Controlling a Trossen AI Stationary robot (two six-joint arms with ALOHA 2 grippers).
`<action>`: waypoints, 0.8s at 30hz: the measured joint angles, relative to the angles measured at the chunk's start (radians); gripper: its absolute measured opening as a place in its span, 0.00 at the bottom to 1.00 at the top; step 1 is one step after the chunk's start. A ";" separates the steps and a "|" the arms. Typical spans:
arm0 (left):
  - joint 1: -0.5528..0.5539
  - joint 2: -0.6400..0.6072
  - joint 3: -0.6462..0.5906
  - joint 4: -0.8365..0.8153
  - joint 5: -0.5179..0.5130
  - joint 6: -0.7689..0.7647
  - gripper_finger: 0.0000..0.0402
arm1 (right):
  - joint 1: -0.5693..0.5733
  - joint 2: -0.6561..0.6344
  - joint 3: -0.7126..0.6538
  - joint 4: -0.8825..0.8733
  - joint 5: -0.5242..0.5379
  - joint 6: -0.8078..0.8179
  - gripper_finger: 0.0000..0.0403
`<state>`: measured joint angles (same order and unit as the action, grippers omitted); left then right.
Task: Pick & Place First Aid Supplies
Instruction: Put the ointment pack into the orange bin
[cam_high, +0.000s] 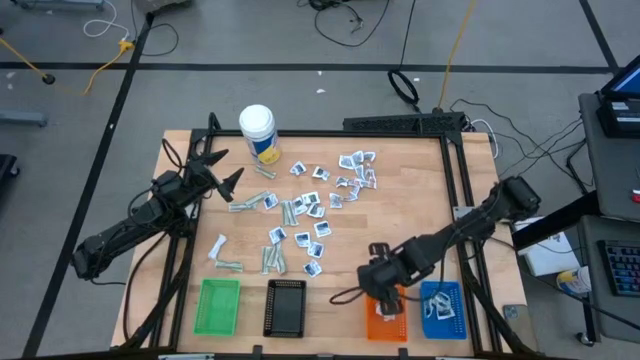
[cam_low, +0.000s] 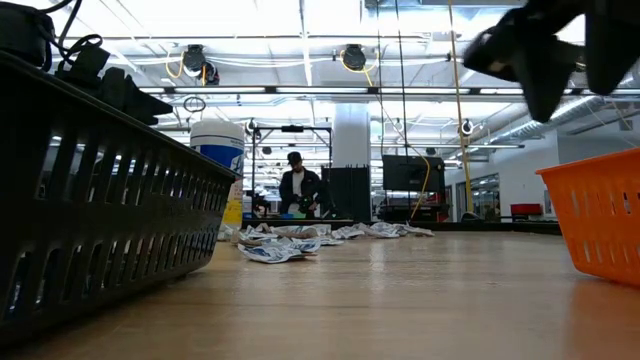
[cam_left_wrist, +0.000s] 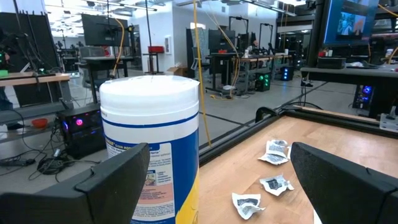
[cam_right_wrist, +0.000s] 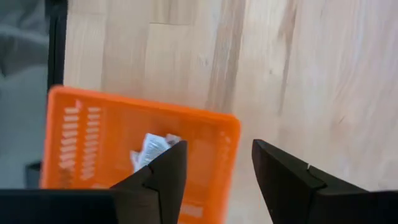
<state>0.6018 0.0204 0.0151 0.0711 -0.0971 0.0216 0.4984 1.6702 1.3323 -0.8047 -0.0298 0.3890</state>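
The right end effector (cam_right_wrist: 214, 177) hangs over the orange tray (cam_right_wrist: 93, 130), and its two dark fingers (cam_right_wrist: 283, 180) stand apart with nothing between them. The right wrist view looks down into that tray and shows one white packet (cam_right_wrist: 148, 149) lying inside. The high view barely shows this, because the arm covers most of the orange tray (cam_high: 385, 322) there.

The left end effector (cam_high: 222, 167) is wide open and holds nothing. It hovers near the far left part of the table (cam_high: 400, 215), just beside the white bottle (cam_high: 258, 133). In the left wrist view the bottle (cam_left_wrist: 152, 149) stands at the left, partly behind the left finger, and a few sachets (cam_left_wrist: 273, 168) lie on the wood past it.

Only the high view shows the whole table. Most of the first aid supplies (cam_high: 315, 205) are spread over its middle, sachets and longer strips mixed up. The blue tray (cam_high: 442, 310) has some packets in it. The green tray (cam_high: 217, 306) and the black tray (cam_high: 286, 306) sit along the near edge.

The low view shows the pile of packets (cam_low: 300, 240) far off on the table. A person (cam_low: 298, 188) is in the room behind.
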 joint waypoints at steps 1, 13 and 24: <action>0.000 0.000 0.000 0.000 0.000 0.000 0.99 | -0.010 -0.003 0.000 0.000 0.000 -0.046 0.44; 0.000 0.000 0.000 0.000 0.000 0.000 0.99 | -0.220 -0.007 0.000 -0.011 0.002 -0.440 0.43; 0.000 0.000 0.000 0.000 0.000 0.000 0.99 | -0.526 -0.007 0.000 -0.015 0.003 -0.673 0.42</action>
<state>0.6014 0.0204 0.0151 0.0708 -0.0971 0.0216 -0.0280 1.6634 1.3323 -0.8196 -0.0273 -0.2838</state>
